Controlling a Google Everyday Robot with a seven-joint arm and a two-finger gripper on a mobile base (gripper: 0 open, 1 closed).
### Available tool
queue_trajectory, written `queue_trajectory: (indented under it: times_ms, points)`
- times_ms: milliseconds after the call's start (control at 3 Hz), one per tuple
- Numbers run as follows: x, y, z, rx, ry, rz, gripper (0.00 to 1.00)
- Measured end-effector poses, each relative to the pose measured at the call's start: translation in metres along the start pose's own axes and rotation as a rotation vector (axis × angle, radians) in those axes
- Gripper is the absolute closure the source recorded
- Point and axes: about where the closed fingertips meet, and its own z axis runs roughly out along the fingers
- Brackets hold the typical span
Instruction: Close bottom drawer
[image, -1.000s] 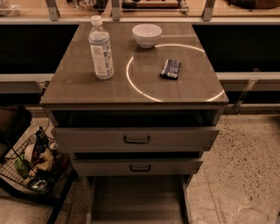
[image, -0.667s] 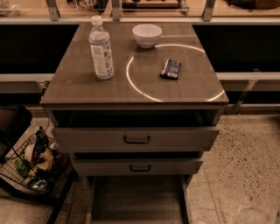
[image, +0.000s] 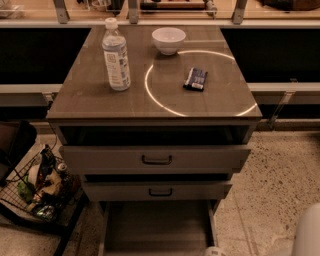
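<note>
Looking for your hand? Only a pale tip of it shows at the bottom edge, just beside the right wall of the bottom drawer. You cannot tell from this whether it is released or clenched, nor whether it touches that wall.

And the drawer itself?

You have it pulled well out, lowest of the three, its flat floor showing below the middle drawer and the top drawer.

Anything to read?

Nothing you can make out. The water bottle on the bench has a label, but its print is too small. The dark packet shows no legible word. A white bowl stands behind it.

What changed?

A second ago you saw neither that tip nor the pale rounded robot part at the lower right. The drawers lie as before.
</note>
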Motion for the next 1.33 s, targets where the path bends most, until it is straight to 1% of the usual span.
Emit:
queue_trajectory:
  times_ms: [333, 667, 1000, 1333]
  points:
    - [-0.014, -0.025, 0.026, 0.014, -0.016, -0.01, 1.0]
    - [-0.026, -0.046, 0.043, 0.038, -0.022, -0.027, 1.0]
    - [-0.028, -0.05, 0.043, 0.044, -0.023, -0.033, 1.0]
    - [-0.049, -0.083, 0.043, 0.109, -0.037, -0.09, 1.0]
